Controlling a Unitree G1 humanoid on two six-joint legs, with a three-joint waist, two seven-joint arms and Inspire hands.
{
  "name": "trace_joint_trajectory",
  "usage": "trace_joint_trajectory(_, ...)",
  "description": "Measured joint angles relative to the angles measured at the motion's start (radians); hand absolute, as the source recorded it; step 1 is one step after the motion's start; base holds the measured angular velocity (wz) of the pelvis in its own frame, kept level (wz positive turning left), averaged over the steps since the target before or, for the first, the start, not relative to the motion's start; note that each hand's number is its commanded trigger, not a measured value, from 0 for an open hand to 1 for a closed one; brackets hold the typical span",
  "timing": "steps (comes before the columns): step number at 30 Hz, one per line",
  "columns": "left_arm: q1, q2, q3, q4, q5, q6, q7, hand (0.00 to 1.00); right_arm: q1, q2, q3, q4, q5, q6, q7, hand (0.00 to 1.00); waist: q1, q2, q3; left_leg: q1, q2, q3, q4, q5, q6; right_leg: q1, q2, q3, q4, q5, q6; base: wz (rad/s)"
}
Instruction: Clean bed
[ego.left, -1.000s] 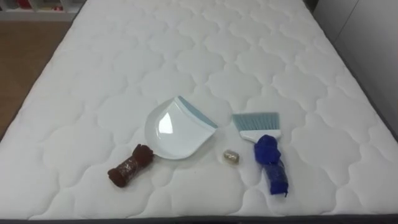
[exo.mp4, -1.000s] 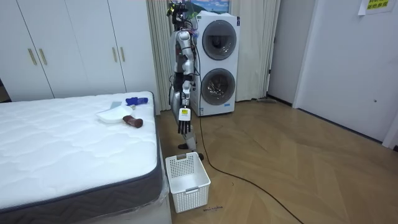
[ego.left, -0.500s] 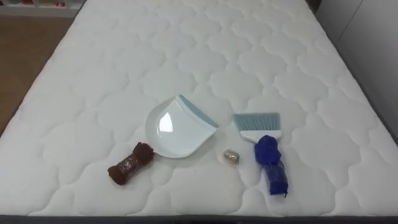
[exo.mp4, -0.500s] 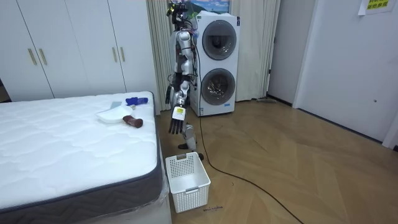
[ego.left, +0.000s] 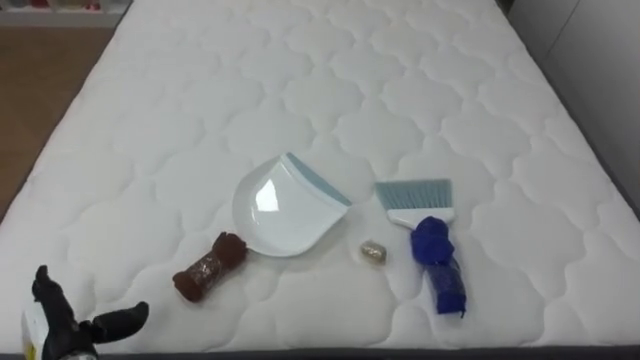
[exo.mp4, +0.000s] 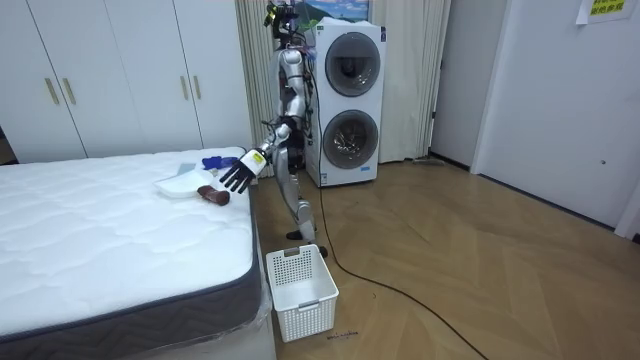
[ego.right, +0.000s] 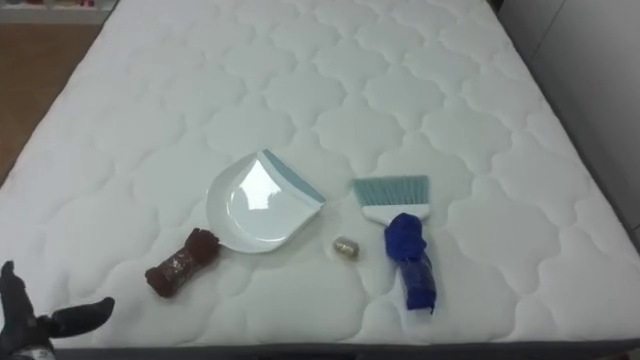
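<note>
White quilted bed (ego.left: 400, 80) carries all items near its front edge: a pale dustpan (ego.left: 280, 205) at centre, a brown bundle (ego.left: 210, 267) at its 8 o'clock, a small tan scrap (ego.left: 372, 252) at 4 o'clock and a blue-handled brush (ego.left: 425, 235) at 3 o'clock. The left hand (ego.left: 68, 328) hovers at the view's 7 o'clock, fingers spread, holding nothing.
</note>
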Motion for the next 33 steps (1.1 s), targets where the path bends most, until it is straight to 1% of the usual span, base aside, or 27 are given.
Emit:
trace_joint_trajectory(1,0.000,0.000,-0.007,-0.009,0.000,-0.007,0.003,0.00,0.000,0.000,0.000,0.000,0.000,0.000,0.000,0.00,-0.001,0.001,0.0003,-0.002,0.000,0.000,0.000,0.000,0.000,-0.003,0.000,-0.001,0.000,0.000,0.000,0.04)
trace_joint_trajectory(2,-0.001,0.000,-0.018,-0.021,-0.002,-0.024,0.005,0.00,-0.002,0.000,0.000,0.000,0.000,-0.001,0.000,0.00,-0.001,0.002,-0.0004,-0.009,0.000,0.001,0.001,0.000,0.000,-0.014,0.000,-0.001,0.001,0.000,0.000,0.00)
trace_joint_trajectory(3,-0.004,0.001,-0.030,-0.021,-0.007,-0.040,0.018,0.00,-0.005,0.000,0.002,0.000,0.001,-0.004,0.000,0.00,-0.004,0.004,0.0006,-0.014,-0.001,0.001,0.000,0.000,0.000,-0.017,0.000,-0.002,0.002,0.000,0.000,0.00)
trace_joint_trajectory(4,-0.005,0.003,-0.037,-0.021,-0.009,-0.043,0.023,0.00,-0.006,0.000,0.006,0.000,0.001,-0.007,0.000,0.00,-0.008,0.004,0.0006,-0.017,-0.002,0.001,0.001,0.000,0.000,-0.022,0.000,-0.002,0.002,0.000,0.000,0.00)
trace_joint_trajectory(5,-0.007,0.007,-0.049,-0.020,-0.010,-0.044,0.026,0.00,-0.011,-0.001,0.019,0.000,0.007,-0.010,0.000,0.00,-0.012,0.004,-0.0001,-0.028,-0.002,0.001,0.001,0.000,0.000,-0.032,0.000,-0.002,0.008,0.000,0.000,0.00)
trace_joint_trajectory(6,-0.015,0.009,-0.061,-0.020,-0.010,-0.044,0.027,0.00,-0.014,-0.001,0.034,0.001,0.029,-0.009,0.001,0.00,-0.014,0.003,0.0013,-0.036,0.000,0.001,0.002,0.000,0.000,-0.043,0.000,-0.002,0.012,0.001,-0.001,0.00)
trace_joint_trajectory(10,-0.049,0.009,-0.092,-0.016,-0.008,-0.044,0.041,0.00,-0.023,-0.001,0.044,0.003,0.048,-0.009,0.003,0.00,-0.015,0.001,0.0024,-0.066,0.001,0.003,0.007,0.001,0.002,-0.082,-0.003,0.000,0.021,0.003,-0.004,-0.03)
trace_joint_trajectory(13,-0.092,0.010,-0.127,0.009,-0.010,-0.044,0.059,0.00,-0.031,-0.007,0.087,0.003,0.075,-0.008,0.002,0.00,-0.017,0.003,0.0033,-0.091,0.002,0.006,0.008,0.003,0.003,-0.102,-0.003,0.005,0.022,0.010,-0.006,-0.03)
trace_joint_trajectory(14,-0.114,0.010,-0.141,0.035,-0.009,-0.044,0.061,0.00,-0.038,-0.010,0.104,0.003,0.078,-0.008,0.001,0.00,-0.017,0.004,0.0051,-0.100,0.002,0.008,0.010,0.003,0.004,-0.110,-0.003,0.005,0.022,0.010,-0.006,0.00)
trace_joint_trajectory(16,-0.141,0.010,-0.151,0.070,-0.008,-0.044,0.061,0.00,-0.052,-0.011,0.119,0.004,0.085,-0.008,0.001,0.00,-0.021,0.005,0.0059,-0.122,0.002,0.009,0.022,0.003,0.004,-0.132,-0.005,0.005,0.030,0.012,-0.007,0.00)
trace_joint_trajectory(18,-0.172,0.010,-0.152,0.100,-0.005,-0.044,0.065,0.00,-0.070,-0.012,0.133,0.006,0.107,-0.007,-0.001,0.00,-0.033,0.003,0.0068,-0.155,0.004,0.021,0.031,0.003,0.004,-0.170,-0.007,0.006,0.045,0.013,-0.009,-0.07)
trace_joint_trajectory(19,-0.181,0.010,-0.152,0.112,-0.004,-0.044,0.065,0.00,-0.077,-0.012,0.136,0.006,0.109,-0.006,-0.002,0.00,-0.035,0.003,0.0108,-0.161,0.005,0.023,0.035,0.003,0.004,-0.178,-0.007,0.007,0.050,0.013,-0.010,-0.11)
trace_joint_trajectory(20,-0.198,0.010,-0.153,0.139,-0.004,-0.044,0.065,0.00,-0.090,-0.012,0.147,0.007,0.111,-0.002,-0.002,0.00,-0.039,0.003,0.0128,-0.177,0.005,0.024,0.041,0.003,0.004,-0.197,-0.008,0.007,0.058,0.014,-0.011,-0.10)
trace_joint_trajectory(22,-0.221,0.011,-0.163,0.169,-0.004,-0.044,0.065,0.00,-0.107,-0.012,0.158,0.007,0.112,0.003,-0.003,0.00,-0.042,0.002,0.0147,-0.200,0.006,0.023,0.045,0.003,0.004,-0.222,-0.009,0.007,0.065,0.014,-0.012,-0.04)
trace_joint_trajectory(24,-0.254,0.011,-0.180,0.202,-0.003,-0.044,0.063,0.00,-0.127,-0.013,0.177,0.018,0.137,0.003,-0.003,0.00,-0.049,-0.003,0.0219,-0.228,0.006,0.023,0.061,0.003,0.004,-0.249,-0.012,0.007,0.080,0.014,-0.012,0.00)
trace_joint_trajectory(25,-0.261,0.011,-0.188,0.208,-0.003,-0.044,0.063,0.00,-0.131,-0.014,0.184,0.021,0.144,0.004,-0.004,0.00,-0.049,-0.003,0.0227,-0.237,0.006,0.023,0.067,0.003,0.004,-0.260,-0.015,0.007,0.089,0.014,-0.013,-0.05)
trace_joint_trajectory(26,-0.271,0.012,-0.204,0.216,-0.003,-0.044,0.064,0.00,-0.139,-0.018,0.199,0.029,0.148,0.004,-0.006,0.00,-0.050,-0.003,0.0256,-0.253,0.006,0.024,0.075,0.003,0.004,-0.282,-0.020,0.006,0.109,0.013,-0.013,-0.07)
trace_joint_trajectory(30,-0.302,0.012,-0.258,0.249,-0.003,-0.044,0.064,0.00,-0.173,-0.019,0.253,0.041,0.184,0.005,-0.019,0.00,-0.055,-0.003,0.0278,-0.300,0.004,0.024,0.077,0.003,0.004,-0.346,-0.029,0.005,0.143,0.013,-0.015,-0.06)
trace_joint_trajectory(31,-0.315,0.011,-0.278,0.268,-0.003,-0.044,0.062,0.00,-0.184,-0.019,0.265,0.043,0.193,0.008,-0.023,0.00,-0.057,-0.005,0.0293,-0.310,0.003,0.022,0.077,0.004,0.006,-0.361,-0.030,0.005,0.151,0.012,-0.015,-0.05)
trace_joint_trajectory(32,-0.320,0.009,-0.288,0.283,-0.002,-0.043,0.059,0.00,-0.201,-0.019,0.274,0.048,0.194,0.009,-0.025,0.00,-0.057,-0.006,0.0326,-0.311,0.003,0.021,0.077,0.004,0.006,-0.379,-0.035,0.005,0.178,0.012,-0.016,-0.18)
trace_joint_trajectory(33,-0.323,0.006,-0.300,0.297,0.003,-0.042,0.057,0.00,-0.213,-0.020,0.282,0.052,0.195,0.010,-0.027,0.00,-0.056,-0.006,0.0338,-0.311,0.002,0.014,0.077,0.004,0.006,-0.397,-0.040,0.004,0.206,0.011,-0.016,-0.24)
